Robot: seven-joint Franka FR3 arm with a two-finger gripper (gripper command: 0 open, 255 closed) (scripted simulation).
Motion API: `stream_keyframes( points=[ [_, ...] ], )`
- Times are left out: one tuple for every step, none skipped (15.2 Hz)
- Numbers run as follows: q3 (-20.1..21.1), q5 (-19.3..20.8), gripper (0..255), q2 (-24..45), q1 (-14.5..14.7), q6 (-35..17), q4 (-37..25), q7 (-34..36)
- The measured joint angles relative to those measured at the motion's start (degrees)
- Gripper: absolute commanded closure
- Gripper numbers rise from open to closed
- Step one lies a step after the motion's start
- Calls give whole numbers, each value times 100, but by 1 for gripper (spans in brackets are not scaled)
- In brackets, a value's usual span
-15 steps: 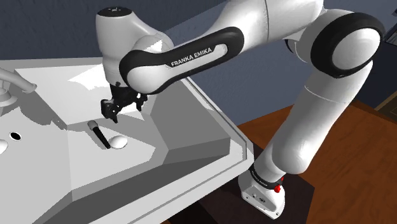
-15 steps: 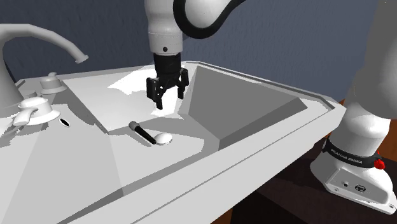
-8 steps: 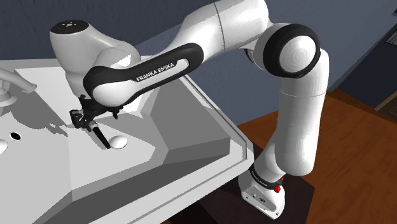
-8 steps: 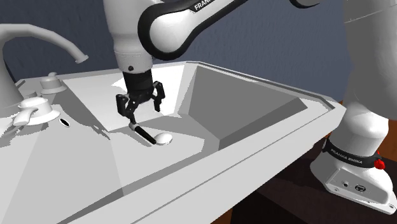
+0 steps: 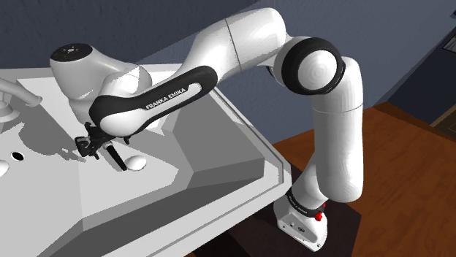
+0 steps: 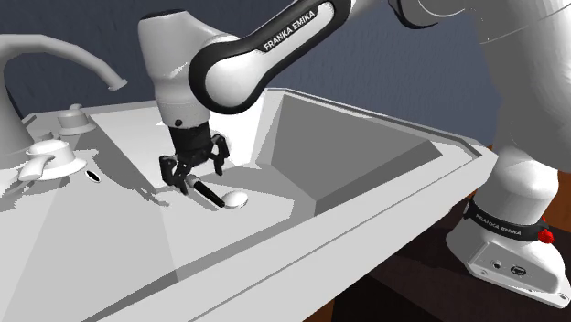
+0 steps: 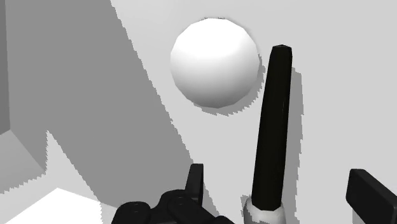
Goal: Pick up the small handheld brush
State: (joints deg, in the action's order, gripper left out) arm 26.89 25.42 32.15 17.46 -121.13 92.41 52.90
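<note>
Straddles small black-handled, white-headed brush [image 7: 272, 127] on pale grey sink [image 6: 366, 151] floor, all-black two-finger gripper [image 6: 192, 174] spread wide, clasping nothing.

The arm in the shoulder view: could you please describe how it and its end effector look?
The arm has rounded white links with dark joints; a dark forearm band carries white FRANKA EMIKA lettering. A red knob sits at its base. The end effector is all black, with two fingers.
</note>
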Motion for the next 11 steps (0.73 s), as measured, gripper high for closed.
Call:
stream_keyframes(
  points=[
    [-22,38,0,66,22,-65,6,34],
    [-34,58,0,108,36,-94,0,51],
    [-38,65,255,111,33,-120,23,57],
    [-40,69,255,113,32,-134,35,62],
    [-41,71,255,114,32,-142,41,64],
    [-42,72,255,114,31,-146,45,65],
    [-42,72,255,114,31,-148,46,65],
    [-42,72,255,114,31,-149,47,66],
    [-42,73,255,114,31,-150,48,66],
    [-42,73,255,114,31,-150,48,66],
    [-42,73,255,114,31,-150,48,66]
  ],
)
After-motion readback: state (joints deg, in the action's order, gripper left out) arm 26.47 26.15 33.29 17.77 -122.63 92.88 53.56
